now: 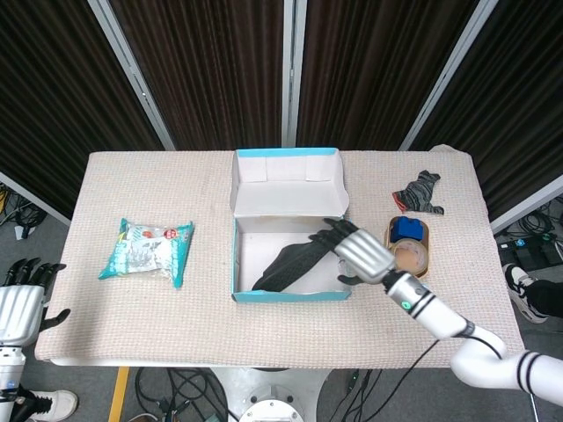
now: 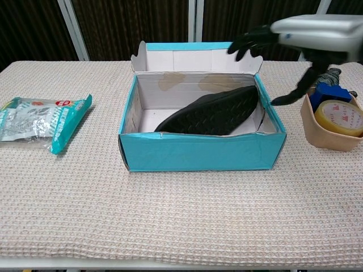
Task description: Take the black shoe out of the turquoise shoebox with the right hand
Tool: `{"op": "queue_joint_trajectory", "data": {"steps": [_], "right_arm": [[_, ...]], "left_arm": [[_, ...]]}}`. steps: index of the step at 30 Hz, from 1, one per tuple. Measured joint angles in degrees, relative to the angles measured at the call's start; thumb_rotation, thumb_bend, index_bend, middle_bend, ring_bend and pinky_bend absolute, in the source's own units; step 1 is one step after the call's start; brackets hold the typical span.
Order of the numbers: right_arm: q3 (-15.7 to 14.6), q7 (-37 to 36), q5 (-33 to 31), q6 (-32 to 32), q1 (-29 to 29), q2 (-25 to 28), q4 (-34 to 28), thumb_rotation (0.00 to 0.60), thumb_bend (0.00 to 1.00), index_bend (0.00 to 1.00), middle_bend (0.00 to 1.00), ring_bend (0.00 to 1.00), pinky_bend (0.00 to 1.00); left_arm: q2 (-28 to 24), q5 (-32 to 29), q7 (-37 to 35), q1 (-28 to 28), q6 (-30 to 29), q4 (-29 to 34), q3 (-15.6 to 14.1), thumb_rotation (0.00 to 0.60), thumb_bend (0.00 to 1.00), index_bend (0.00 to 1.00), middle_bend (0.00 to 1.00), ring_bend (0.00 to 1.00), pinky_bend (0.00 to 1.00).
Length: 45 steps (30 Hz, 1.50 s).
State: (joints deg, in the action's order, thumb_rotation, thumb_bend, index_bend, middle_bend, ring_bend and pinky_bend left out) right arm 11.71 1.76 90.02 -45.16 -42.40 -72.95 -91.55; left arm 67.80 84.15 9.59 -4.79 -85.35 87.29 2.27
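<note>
Right hand (image 1: 359,252) hangs above the right rim of the shoebox (image 1: 290,294), fingers spread wide and holding nothing, apart from the black shoe (image 1: 297,260). The shoe lies inside the box, leaning corner to corner with its toe end up against the right wall. Just right of the box stands the tan tub (image 1: 388,259) with a tape roll and a blue block, so room there is narrow. Left hand (image 1: 19,303) waits off the table's (image 1: 202,316) left edge, fingers apart, near the snack packet (image 1: 147,250).
</note>
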Motion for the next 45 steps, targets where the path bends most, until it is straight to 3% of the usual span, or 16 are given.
{"op": "queue_joint_trajectory", "data": {"steps": [3,11,16,17,19,21,25,37,45], "right_arm": [[1.15,3.00,-2.74,5.26,-5.34,-5.15,3.18,0.600,0.09,0.12,0.16,0.02,0.15],[1.98,14.67,-10.36,12.23,-14.73,-17.40,14.75,0.600,0.10,0.12,0.16,0.02,0.16],[1.51,19.26,-15.42,15.36,-18.29,-21.58,19.29,0.600,0.11,0.17,0.21,0.07,0.22],[1.39,20.14,-16.28,15.53,-18.93,-22.48,20.12,0.600,0.14,0.24,0.25,0.13,0.26],[1.25,20.86,-17.30,15.45,-19.66,-23.69,21.20,0.600,0.27,0.51,0.39,0.25,0.38],[1.12,21.15,-17.57,14.68,-20.03,-24.56,22.06,0.600,0.34,0.70,0.53,0.38,0.49],[0.92,20.27,-15.96,11.86,-20.40,-26.07,24.01,0.600,0.40,0.89,0.67,0.52,0.63],[1.42,8.17,-7.62,0.59,-20.97,-28.26,28.62,0.600,0.40,0.91,0.69,0.53,0.66],[1.97,5.14,-6.19,-3.85,-19.65,-23.24,24.07,0.600,0.40,0.91,0.69,0.53,0.66]], "left_arm": [[-0.07,0.10,-0.26,0.01,0.02,-0.09,-0.05,0.600,0.00,0.24,0.26,0.15,0.14],[0.14,-0.77,-1.55,0.63,0.16,-0.98,-0.24,0.600,0.00,0.25,0.26,0.15,0.14],[0.60,-0.76,-2.59,0.70,0.39,-1.88,-0.30,0.600,0.00,0.25,0.26,0.15,0.14],[0.69,-0.77,-2.73,0.69,0.47,-2.00,-0.31,0.600,0.00,0.25,0.26,0.15,0.14],[0.87,-0.86,-3.06,0.67,0.69,-2.30,-0.32,0.600,0.00,0.25,0.26,0.15,0.14],[1.06,-0.90,-3.32,0.68,0.79,-2.64,-0.35,0.600,0.00,0.25,0.26,0.15,0.14],[1.36,-0.94,-3.86,0.75,0.94,-3.22,-0.42,0.600,0.00,0.25,0.26,0.15,0.14],[1.81,-1.21,-4.90,0.86,1.20,-4.32,-0.29,0.600,0.00,0.25,0.26,0.15,0.14],[1.88,-1.30,-5.29,0.86,1.26,-4.70,-0.16,0.600,0.00,0.25,0.26,0.15,0.14]]}}
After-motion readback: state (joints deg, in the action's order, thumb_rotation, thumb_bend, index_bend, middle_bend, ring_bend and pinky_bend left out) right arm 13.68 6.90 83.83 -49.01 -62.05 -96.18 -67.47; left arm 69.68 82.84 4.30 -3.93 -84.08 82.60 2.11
